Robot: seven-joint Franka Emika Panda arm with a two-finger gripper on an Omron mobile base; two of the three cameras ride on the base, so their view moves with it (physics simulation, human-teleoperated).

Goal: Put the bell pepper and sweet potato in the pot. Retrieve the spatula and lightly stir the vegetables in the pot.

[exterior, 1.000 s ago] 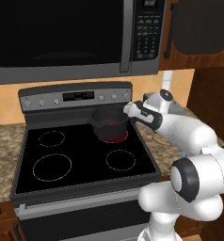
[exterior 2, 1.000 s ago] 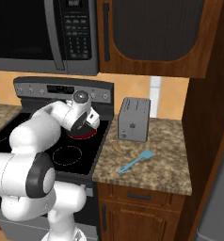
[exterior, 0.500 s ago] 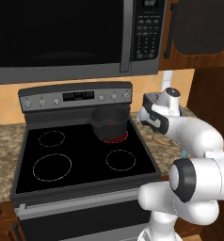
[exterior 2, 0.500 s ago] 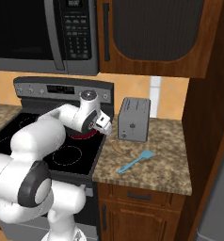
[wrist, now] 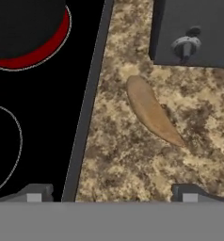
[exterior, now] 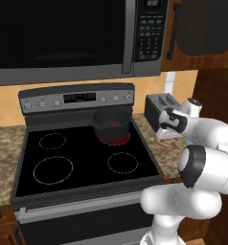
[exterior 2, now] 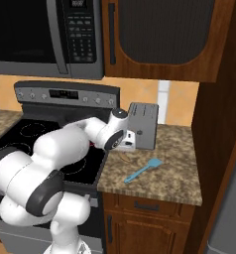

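Bell pepper [exterior: 117, 125] appears red inside pot [exterior: 111, 124] on the lit burner; gripper [wrist: 112, 192], spread and empty, hovers over sweet potato [wrist: 152, 112] on counter [wrist: 128, 160]; spatula [exterior 2: 142, 170] untouched, stirring pending.

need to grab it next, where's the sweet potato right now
The sweet potato lies on the granite counter in the hand view, just in front of the toaster and right of the stove edge.
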